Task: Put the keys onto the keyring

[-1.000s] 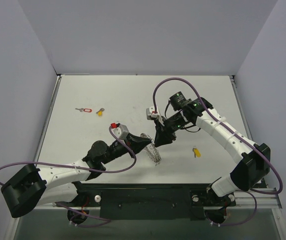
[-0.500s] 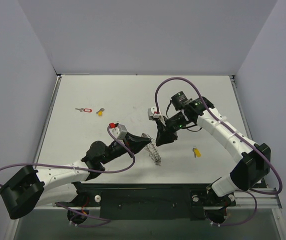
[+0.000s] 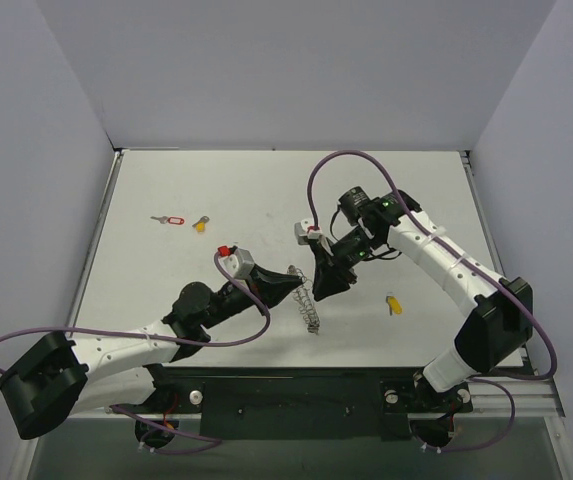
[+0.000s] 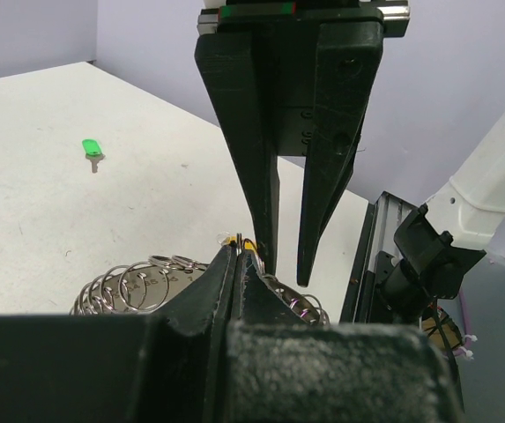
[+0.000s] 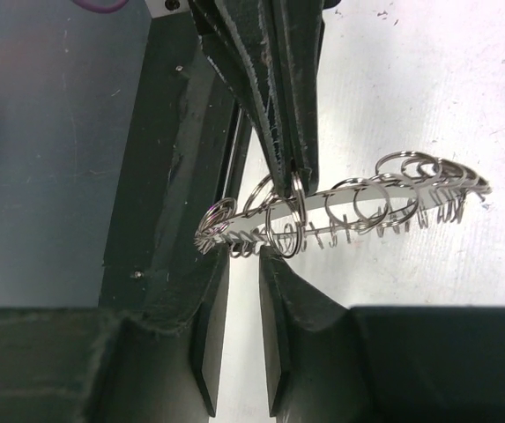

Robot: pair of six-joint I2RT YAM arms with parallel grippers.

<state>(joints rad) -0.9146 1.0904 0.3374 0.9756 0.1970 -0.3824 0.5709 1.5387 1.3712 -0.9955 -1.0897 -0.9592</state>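
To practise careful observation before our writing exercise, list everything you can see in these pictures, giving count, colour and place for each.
silver keyring of frilly metal links: one, silver, middle front, pinched at one small ring
yellow-headed small metal keys: two, yellow and silver, one on the left side, the other on the right
red-tagged small metal key: one, red and silver, beside the left yellow one
green-headed small metal key: one, green, lying flat, seen only in the left wrist view
table: one, white, under everything
purple cables: about four, two looping off each arm
left gripper: one, black, shut on the keyring
right gripper: one, black, jaws apart, tips by the keyring
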